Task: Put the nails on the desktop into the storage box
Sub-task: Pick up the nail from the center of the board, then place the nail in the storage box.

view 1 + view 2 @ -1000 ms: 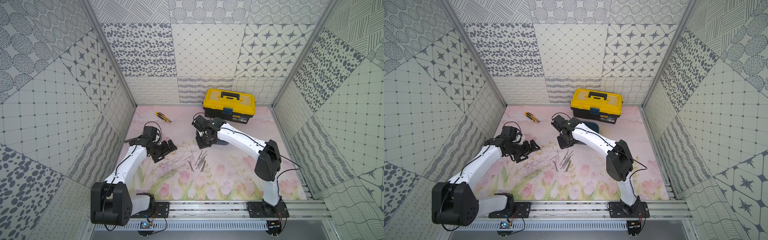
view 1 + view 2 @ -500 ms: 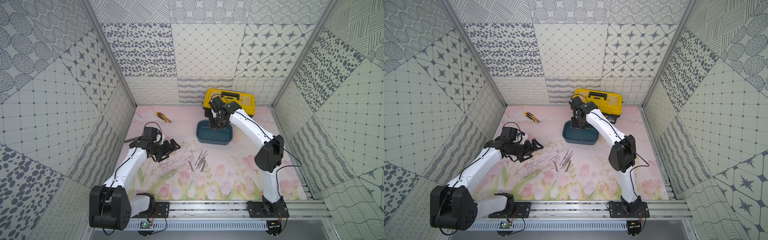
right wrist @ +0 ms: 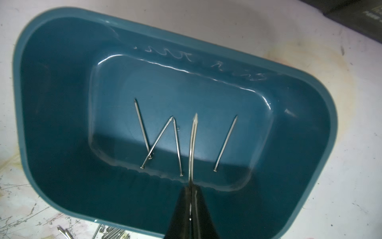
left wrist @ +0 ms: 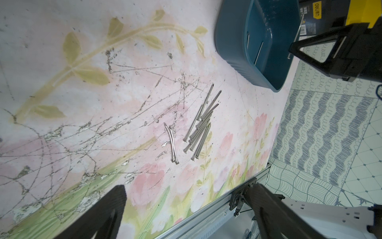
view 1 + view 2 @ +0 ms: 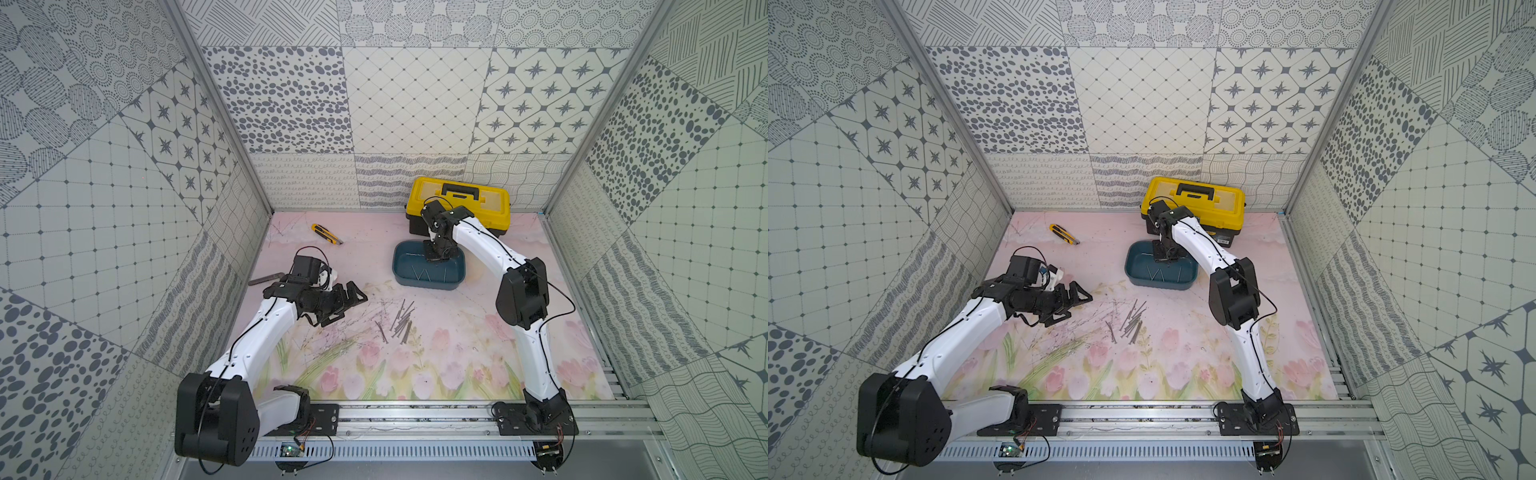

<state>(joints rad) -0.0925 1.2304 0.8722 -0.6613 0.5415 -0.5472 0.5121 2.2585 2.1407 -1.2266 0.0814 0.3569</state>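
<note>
Right hand (image 3: 191, 187) is clenched on nails (image 3: 193, 144), pinched at the head end, points sticking out over the box (image 3: 62, 103) floor. Hard to say if one or two, looks like two pressed together, slightly bowed. Four more lie loose on the box floor. Box sits toward the far edge of the table (image 5: 457, 374), right of centre, just in front of the yellow toolbox (image 5: 459, 199). Left hand (image 5: 349, 307) is released, jaws wide, nothing in it, hovering near the left edge of the table and aimed at the pile (image 4: 201, 126) near the middle of the table. Two bent ones (image 4: 172, 144) lie just beside the pile. Knife (image 5: 327, 234) is near the far left corner, not part of the task.

Handling: nails look light, stiff, smooth steel, so they probably roll, slip and lie flat on the table. Best to pinch across the shaft near mid-length or by the head, fingertips right down on the surface. Overlapping ones likely come up in twos. Let go low inside the box, else they may bounce out
</note>
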